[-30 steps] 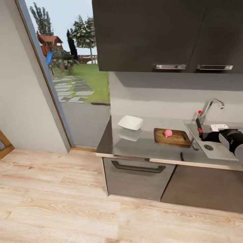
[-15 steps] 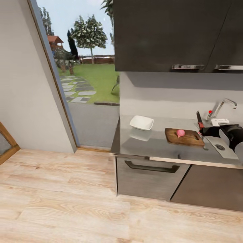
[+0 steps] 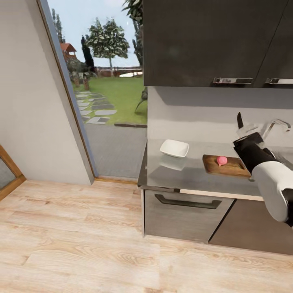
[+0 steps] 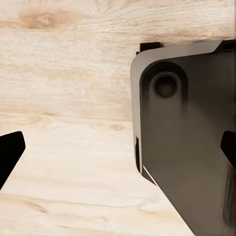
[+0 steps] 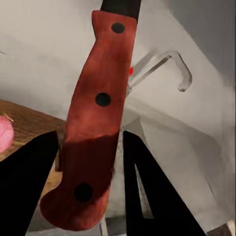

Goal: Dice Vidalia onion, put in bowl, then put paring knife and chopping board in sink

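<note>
The pinkish Vidalia onion rests on the brown chopping board, which lies on the grey countertop. Left of the board stands the white bowl. My right gripper hovers above the board's right end, shut on the paring knife, whose dark blade points up. In the right wrist view the red handle is clamped between the black fingers, with the onion and board beyond. The sink's chrome tap shows behind my arm; the basin is hidden. My left gripper is open over the floor.
Dark wall cabinets hang over the counter. A glass door to the garden stands left of the counter's end. Light wooden floor stretches in front. The left wrist view shows the robot's dark base.
The right gripper has lifted the paring knife from near the sink to above the board's right end, blade upright. The head view has shifted, so the counter sits further right.
</note>
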Available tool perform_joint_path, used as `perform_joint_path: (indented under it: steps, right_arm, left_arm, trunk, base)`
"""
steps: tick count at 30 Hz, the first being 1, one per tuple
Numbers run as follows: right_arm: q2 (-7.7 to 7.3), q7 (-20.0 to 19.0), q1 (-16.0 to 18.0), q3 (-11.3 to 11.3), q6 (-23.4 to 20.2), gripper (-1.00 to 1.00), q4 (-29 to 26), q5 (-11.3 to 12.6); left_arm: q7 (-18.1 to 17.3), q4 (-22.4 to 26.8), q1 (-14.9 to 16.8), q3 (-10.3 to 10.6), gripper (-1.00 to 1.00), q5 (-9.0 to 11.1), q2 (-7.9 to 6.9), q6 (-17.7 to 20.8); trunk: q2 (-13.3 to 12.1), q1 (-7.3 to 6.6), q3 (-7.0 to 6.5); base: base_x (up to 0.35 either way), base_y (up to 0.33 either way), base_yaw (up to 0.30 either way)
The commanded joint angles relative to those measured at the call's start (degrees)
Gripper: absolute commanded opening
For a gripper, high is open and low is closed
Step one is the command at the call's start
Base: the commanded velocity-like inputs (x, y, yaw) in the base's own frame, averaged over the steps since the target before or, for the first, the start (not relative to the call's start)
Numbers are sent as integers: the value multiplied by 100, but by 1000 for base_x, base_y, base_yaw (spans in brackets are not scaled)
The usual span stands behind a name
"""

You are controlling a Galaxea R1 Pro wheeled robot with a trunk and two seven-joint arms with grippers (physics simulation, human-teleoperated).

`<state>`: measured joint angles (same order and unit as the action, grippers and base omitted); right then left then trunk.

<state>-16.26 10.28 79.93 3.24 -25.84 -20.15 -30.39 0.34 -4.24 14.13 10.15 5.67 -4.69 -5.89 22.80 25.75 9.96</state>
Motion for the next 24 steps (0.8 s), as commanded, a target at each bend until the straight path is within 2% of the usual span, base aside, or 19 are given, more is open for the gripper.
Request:
perform_joint_path:
  steps: [1, 2, 5, 8, 13, 21, 24]
  right_arm:
    - [136, 300, 5, 61, -38, -100, 19, -383]
    - [272, 545, 5, 78, -36, -100, 45, -768]
    - [424, 687, 5, 93, -42, -100, 81, -1034]
    - [573, 739, 5, 97, -43, -100, 229, -1111]
    - [680, 872, 5, 98, -35, -100, 685, -1179]
    - [668, 896, 5, 98, -23, -100, 909, -1213]
    - [660, 902, 5, 98, 4, -100, 1100, -1332]
  left_arm:
    - [1, -25, 10, 48, 100, 58, 7, -44]
    - [1, -25, 10, 48, 100, 58, 10, -44]
    - [1, -25, 10, 48, 100, 58, 12, -44]
    - [0, -24, 10, 48, 100, 58, 12, -44]
    - [-3, -24, 10, 48, 100, 58, 12, -44]
    - [-4, -24, 10, 48, 100, 58, 20, -44]
    - [-4, -24, 10, 48, 100, 58, 19, -44]
  trunk:
    - [12, 3, 12]
    - [12, 3, 12]
    - [12, 3, 12]
    - [12, 3, 12]
    - [12, 3, 12]
    - [12, 3, 12]
    - [12, 3, 12]
  base:
    - [0, 0, 0]
    - [0, 0, 0]
    - [0, 0, 0]
    - [0, 0, 0]
    - [0, 0, 0]
    - [0, 0, 0]
    - [0, 0, 0]
